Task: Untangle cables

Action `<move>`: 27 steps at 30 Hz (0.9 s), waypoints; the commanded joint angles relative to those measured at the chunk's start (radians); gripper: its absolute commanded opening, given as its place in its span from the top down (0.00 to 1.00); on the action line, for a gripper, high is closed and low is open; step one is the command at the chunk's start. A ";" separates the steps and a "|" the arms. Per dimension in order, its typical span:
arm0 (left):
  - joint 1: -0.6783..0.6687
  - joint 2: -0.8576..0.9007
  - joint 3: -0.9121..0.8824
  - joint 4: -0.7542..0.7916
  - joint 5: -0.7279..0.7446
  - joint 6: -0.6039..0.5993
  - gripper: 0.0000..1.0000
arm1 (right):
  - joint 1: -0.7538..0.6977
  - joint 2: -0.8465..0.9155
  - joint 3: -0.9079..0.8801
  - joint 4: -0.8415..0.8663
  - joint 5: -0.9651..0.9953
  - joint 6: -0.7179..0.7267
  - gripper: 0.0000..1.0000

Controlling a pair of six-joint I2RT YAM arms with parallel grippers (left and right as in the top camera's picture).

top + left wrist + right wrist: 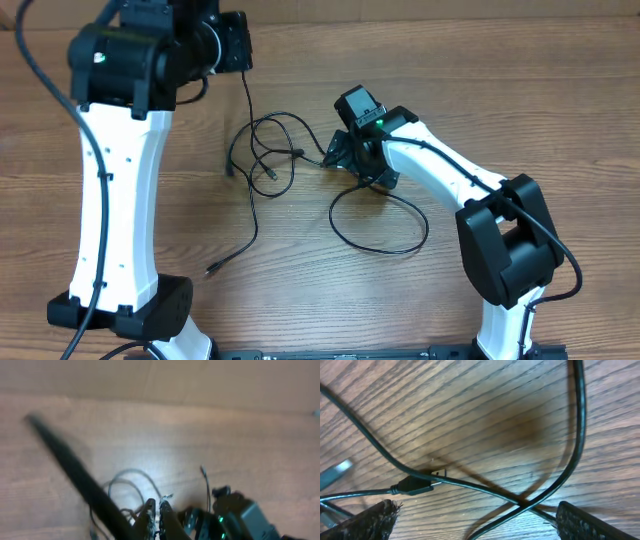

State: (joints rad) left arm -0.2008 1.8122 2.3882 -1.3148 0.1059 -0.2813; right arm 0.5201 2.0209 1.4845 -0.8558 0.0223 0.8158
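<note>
Thin black cables [268,150] lie tangled on the wooden table, with a loop [385,248] toward the front and a loose plug end [212,269] at the left front. My left gripper [236,45] is raised at the back and shut on one cable, which hangs down to the tangle; its fingers [155,519] show pressed together in the left wrist view. My right gripper [342,155] is low over the tangle's right side and open [475,512]. Two cables cross [521,502] between its fingers. A black plug [414,485] and a silvery tip [339,467] lie near them.
The wooden table [480,80] bears only the cables. The left arm's white column [115,200] stands at the left front and the right arm's base [505,250] at the right front. A blurred dark streak [75,472] crosses the left wrist view.
</note>
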 commanded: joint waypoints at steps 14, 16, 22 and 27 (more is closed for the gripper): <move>0.005 -0.019 0.262 0.041 -0.431 -0.012 0.96 | -0.005 0.001 -0.006 0.006 0.003 -0.005 0.00; 0.006 -0.018 0.261 0.002 -0.430 -0.020 0.96 | -0.004 0.001 -0.006 0.006 0.003 -0.005 0.00; 0.006 -0.018 0.260 -0.184 -0.615 -0.080 0.96 | -0.005 0.001 -0.006 0.006 0.003 -0.005 0.00; 0.055 -0.017 0.210 -0.222 -0.820 -0.293 0.96 | -0.005 0.001 -0.006 0.006 0.003 -0.005 0.00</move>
State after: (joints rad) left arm -0.1867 1.8046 2.6266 -1.5368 -0.5686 -0.4362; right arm 0.5175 2.0209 1.4845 -0.8539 0.0223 0.8143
